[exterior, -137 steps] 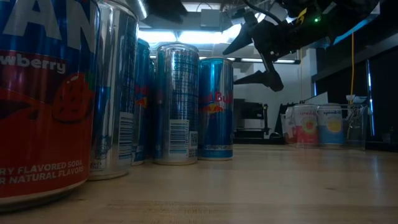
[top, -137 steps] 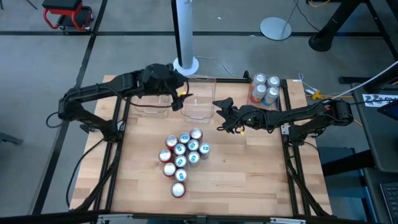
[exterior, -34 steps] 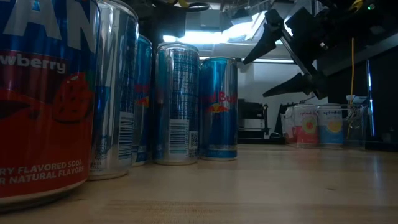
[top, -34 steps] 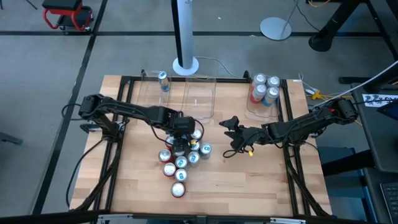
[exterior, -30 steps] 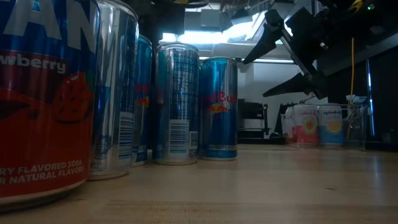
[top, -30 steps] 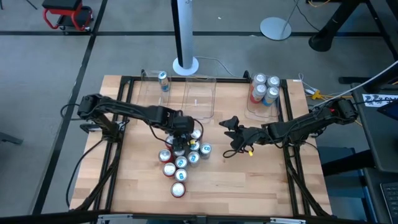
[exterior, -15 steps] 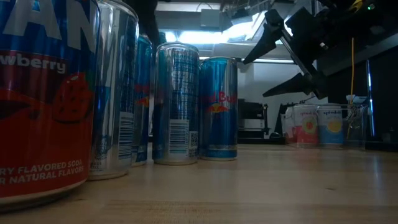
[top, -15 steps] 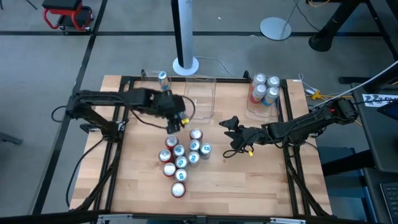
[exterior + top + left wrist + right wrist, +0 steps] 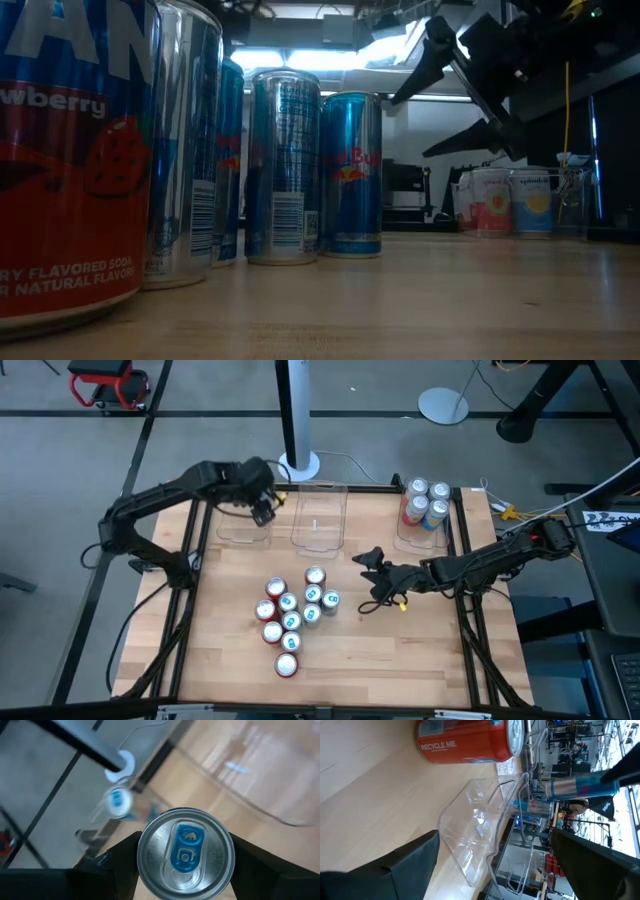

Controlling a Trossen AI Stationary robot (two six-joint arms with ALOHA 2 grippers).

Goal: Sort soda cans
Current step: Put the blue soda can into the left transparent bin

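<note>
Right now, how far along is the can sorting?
Done: four cans stand in the right bin, and one blue can sits in the left bin. In hand: the left gripper holds a blue-tab can over that left bin. Left: about ten cans clustered mid-table; the middle bin looks empty. The right gripper waits open.

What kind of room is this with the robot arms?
Probably a robotics lab or workshop. Two dark arms are mounted on a framed wooden table sorting soda cans into clear bins, with a bare grey floor and loose cables around.
</note>
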